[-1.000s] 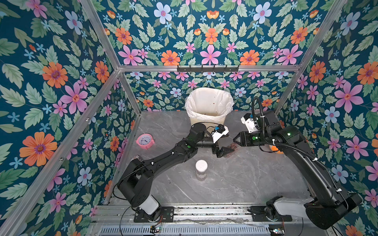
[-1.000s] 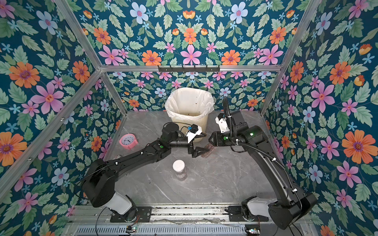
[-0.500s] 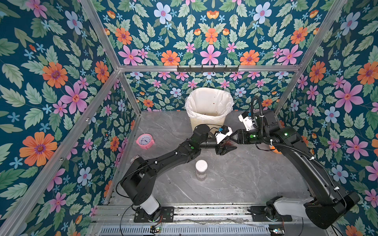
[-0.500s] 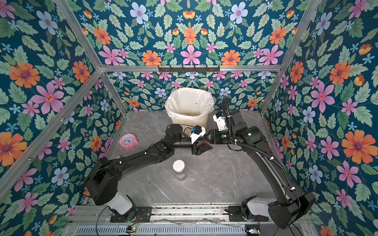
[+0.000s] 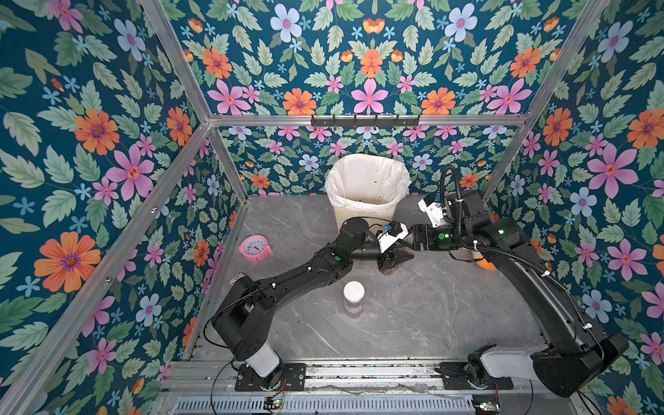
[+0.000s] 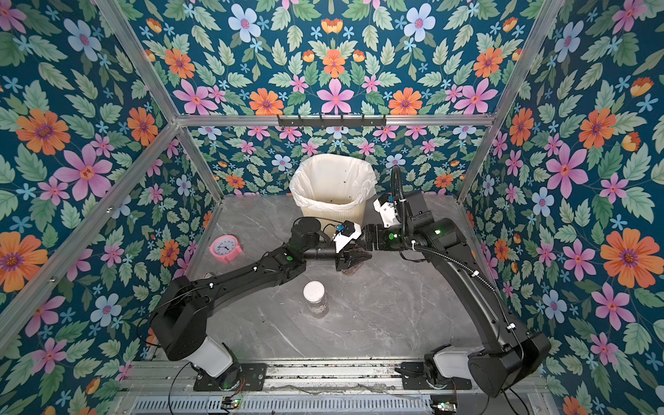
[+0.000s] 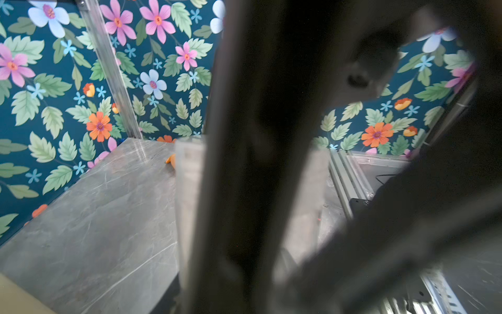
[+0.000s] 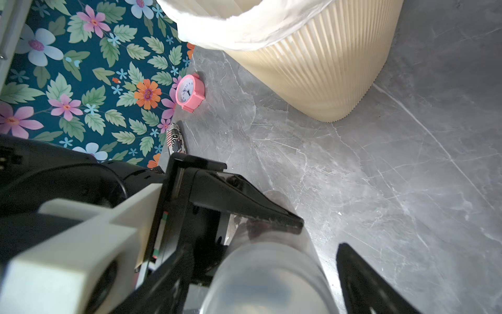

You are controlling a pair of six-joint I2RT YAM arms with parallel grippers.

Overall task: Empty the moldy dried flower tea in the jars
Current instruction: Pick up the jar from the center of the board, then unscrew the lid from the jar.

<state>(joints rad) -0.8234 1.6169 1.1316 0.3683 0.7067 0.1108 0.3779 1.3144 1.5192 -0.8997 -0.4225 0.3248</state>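
Jar [image 8: 271, 274] gripped by left tool [image 5: 394, 258]

Bin [image 5: 345, 223] at rear centre of table [image 5: 449, 316], clock [image 5: 255, 248] to its left. Lidded jar [image 5: 354, 293] upright at centre; second jar [image 8: 271, 271] between it and bin.

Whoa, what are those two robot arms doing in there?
They are sharing one jar. In front of the cream bin, the left gripper has its jaws closed on the clear jar, which holds reddish-brown dried tea. The right gripper has its jaws open around the jar's lid end, so this looks like a handover to the left arm. A second jar, with a white lid on, stands on the table.
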